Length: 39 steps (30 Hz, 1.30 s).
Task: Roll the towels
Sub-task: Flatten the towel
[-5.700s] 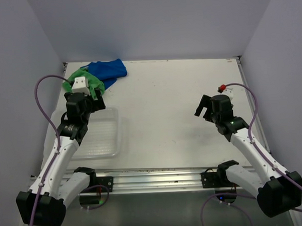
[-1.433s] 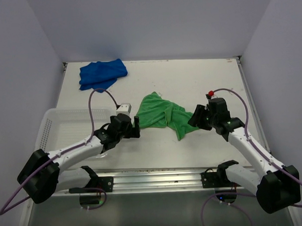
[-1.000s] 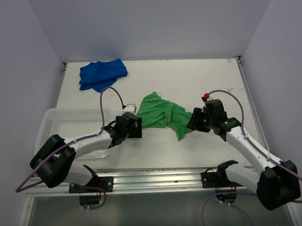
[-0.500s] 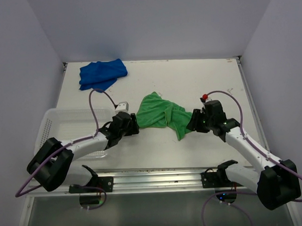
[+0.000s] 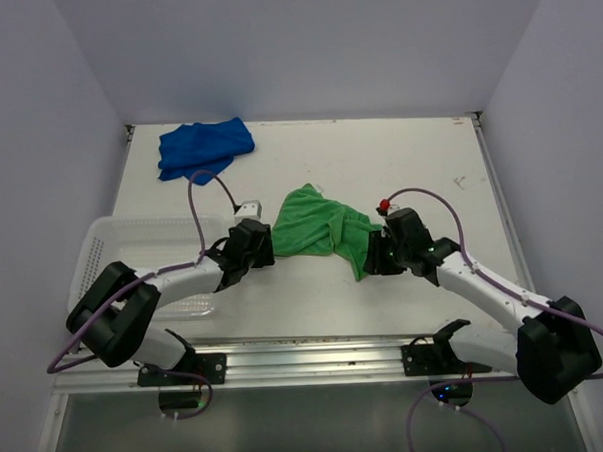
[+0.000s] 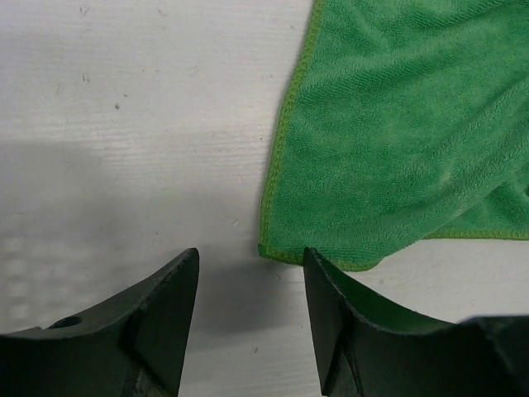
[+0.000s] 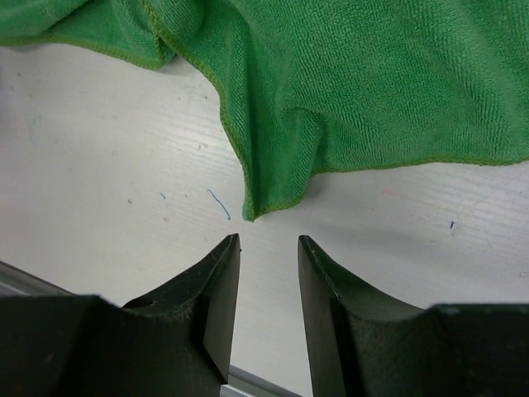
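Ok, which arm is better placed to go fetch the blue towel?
Left, probably. The blue towel lies at the far left of the table, on the left pincer's side; the right pincer sits beyond the green towel.

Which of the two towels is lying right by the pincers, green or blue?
The green towel, spread mid-table with the left pincer and right pincer at its corners. The blue towel lies bunched far left, away from both.

We see a robot lab's test cell: a white table [image 5: 378, 153] boxed by plain pale walls [image 5: 304, 46] left, far and right, with two cabled arms [image 5: 174, 284] bolted to an aluminium rail [image 5: 317, 351] at its near edge.
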Each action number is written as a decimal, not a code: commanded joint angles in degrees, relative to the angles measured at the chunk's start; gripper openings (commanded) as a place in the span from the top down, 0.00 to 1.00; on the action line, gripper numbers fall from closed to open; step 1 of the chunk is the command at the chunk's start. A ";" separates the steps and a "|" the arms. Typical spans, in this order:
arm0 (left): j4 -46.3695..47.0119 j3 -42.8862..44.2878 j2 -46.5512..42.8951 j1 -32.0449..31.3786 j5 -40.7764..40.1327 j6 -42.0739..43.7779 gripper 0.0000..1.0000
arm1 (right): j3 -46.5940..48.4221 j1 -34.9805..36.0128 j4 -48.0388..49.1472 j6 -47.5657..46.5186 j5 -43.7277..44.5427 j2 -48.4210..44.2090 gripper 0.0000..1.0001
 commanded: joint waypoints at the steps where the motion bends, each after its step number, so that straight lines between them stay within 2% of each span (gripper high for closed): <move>1: 2.65 3.57 1.59 0.49 -2.02 3.20 0.43 | -0.61 2.10 2.17 -1.18 2.20 1.01 0.62; 20: 1.06 3.84 0.27 0.41 -2.90 5.41 0.39 | -0.97 7.74 10.96 0.39 8.00 13.13 0.62; 25: 1.50 3.84 0.88 0.49 -2.72 5.58 0.39 | -1.14 8.18 11.84 1.27 9.14 15.16 0.69; 28: 1.76 4.10 1.41 0.49 -2.64 5.76 0.39 | -1.32 8.26 11.58 1.71 9.49 15.34 0.83; 33: 1.94 5.07 2.64 0.49 -1.85 6.02 0.39 | -0.27 8.26 7.63 1.01 10.99 13.15 1.00; 39: 2.20 5.86 3.70 0.49 -0.97 6.64 0.43 | 3.68 8.18 -3.79 0.13 16.70 4.89 1.00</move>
